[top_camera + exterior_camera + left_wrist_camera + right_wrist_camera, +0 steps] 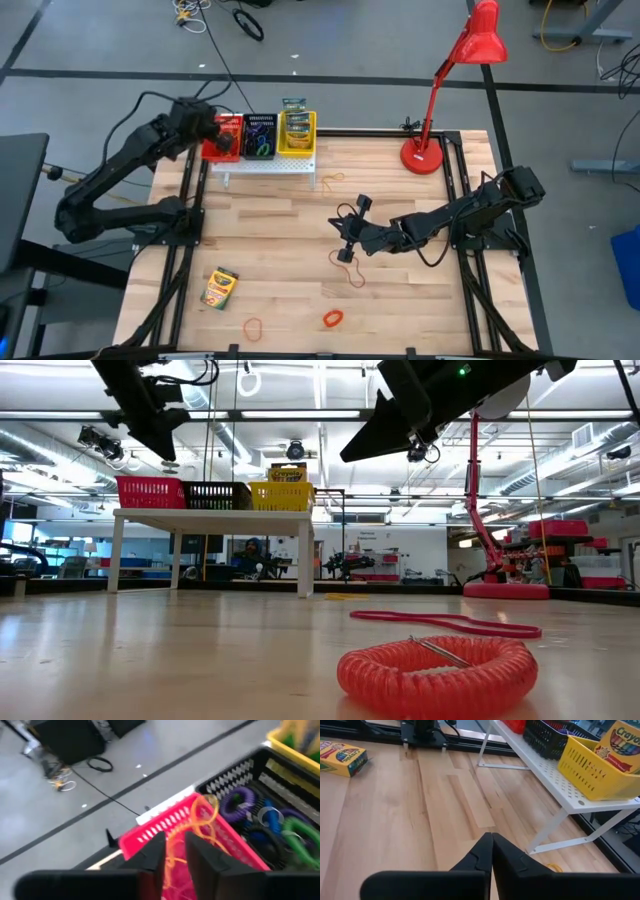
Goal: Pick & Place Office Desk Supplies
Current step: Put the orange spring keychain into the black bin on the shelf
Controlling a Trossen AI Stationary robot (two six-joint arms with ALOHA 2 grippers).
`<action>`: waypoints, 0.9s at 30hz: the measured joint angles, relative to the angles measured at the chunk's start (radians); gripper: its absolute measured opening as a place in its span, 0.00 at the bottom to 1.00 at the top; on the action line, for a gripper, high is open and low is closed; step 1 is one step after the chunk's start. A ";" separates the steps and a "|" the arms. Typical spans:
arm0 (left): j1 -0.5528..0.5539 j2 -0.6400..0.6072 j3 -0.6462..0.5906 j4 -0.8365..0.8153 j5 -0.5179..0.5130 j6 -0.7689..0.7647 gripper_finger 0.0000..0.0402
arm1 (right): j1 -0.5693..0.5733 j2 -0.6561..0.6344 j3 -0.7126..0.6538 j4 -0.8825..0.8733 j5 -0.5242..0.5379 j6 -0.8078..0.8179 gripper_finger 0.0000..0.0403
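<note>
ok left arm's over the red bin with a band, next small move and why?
Probably open the left end effector a bit wider so the orange rubber band drops. The band hangs between its slightly parted fingers, right over the red bin, so no travel looks needed. The right end effector is shut over the table.

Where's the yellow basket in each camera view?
High view: yellow basket, right end of the white stand.
Low view: yellow basket, rightmost on the stand.
Left wrist view: yellow basket, just past the black one.
Right wrist view: yellow basket, nearest on the stand.
Shared landmark: black basket beside it.
</note>
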 joint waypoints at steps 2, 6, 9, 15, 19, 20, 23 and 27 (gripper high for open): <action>-0.012 -0.003 0.000 -0.016 0.016 -0.003 0.26 | 0.000 0.000 0.000 0.000 0.000 0.000 0.03; -0.041 -0.021 0.000 -0.038 0.017 -0.012 0.39 | -0.001 0.000 0.000 0.001 0.000 0.005 0.02; -0.068 -0.047 0.000 -0.073 0.016 -0.013 0.45 | 0.000 0.000 0.000 0.001 0.000 0.005 0.02; -0.229 -0.136 0.000 -0.072 0.013 -0.024 0.37 | 0.000 0.001 0.000 0.001 0.000 0.007 0.01; -0.327 -0.142 0.000 -0.074 0.011 -0.075 0.22 | -0.001 0.001 0.000 0.004 0.000 0.007 0.01; -0.334 -0.129 0.000 -0.070 0.010 -0.080 0.17 | -0.001 0.001 0.001 0.006 -0.002 0.007 0.01; -0.313 -0.059 0.000 0.001 0.007 -0.063 0.05 | -0.007 0.001 0.001 0.010 -0.009 0.007 0.01; -0.229 0.069 0.001 0.094 0.014 0.000 0.04 | -0.007 0.001 0.001 0.010 -0.013 0.007 0.01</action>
